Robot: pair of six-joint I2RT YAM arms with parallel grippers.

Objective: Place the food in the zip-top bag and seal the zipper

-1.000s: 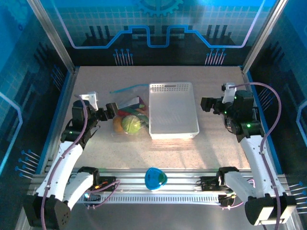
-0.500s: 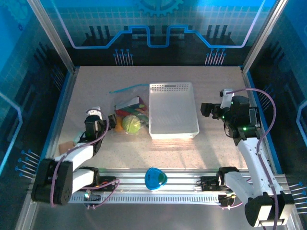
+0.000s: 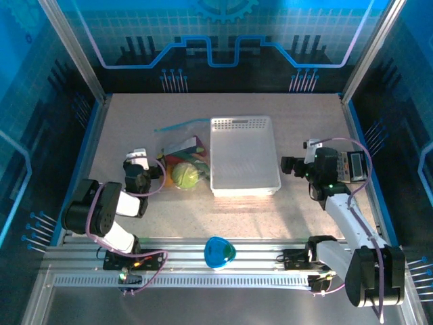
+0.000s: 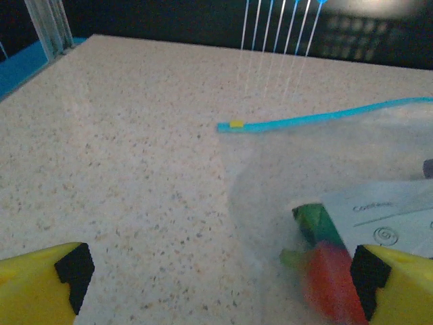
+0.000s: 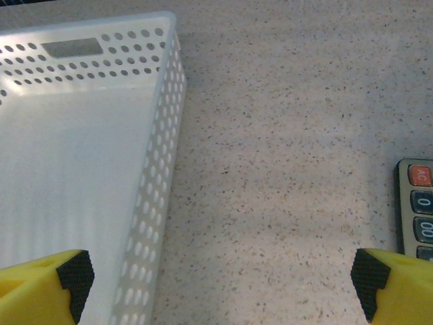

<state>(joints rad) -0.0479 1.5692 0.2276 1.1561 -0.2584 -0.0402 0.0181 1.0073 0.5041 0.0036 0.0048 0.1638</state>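
Note:
The clear zip-top bag (image 3: 179, 154) lies flat left of the white basket, with food inside it: a round light-green cabbage (image 3: 184, 176), orange and red pieces. Its light-blue zipper (image 3: 183, 124) runs along the far edge. In the left wrist view the zipper (image 4: 318, 118) lies straight on the table, and a red chili (image 4: 331, 281) and a green piece (image 4: 312, 220) show through the bag (image 4: 270, 176). My left gripper (image 3: 155, 173) (image 4: 220, 284) is open, low at the bag's left edge, holding nothing. My right gripper (image 3: 289, 165) (image 5: 220, 277) is open over bare table right of the basket.
The white perforated basket (image 3: 243, 184) (image 5: 162, 169) stands mid-table with nothing in it. A calculator (image 3: 356, 166) (image 5: 416, 217) lies right of the right gripper. A blue object (image 3: 219, 252) sits on the front rail. Blue walls enclose the table on three sides.
Both arms have folded back and down toward their bases. The left gripper stayed near the bag's left side; the right gripper moved slightly nearer and lower. Bag and food have not moved.

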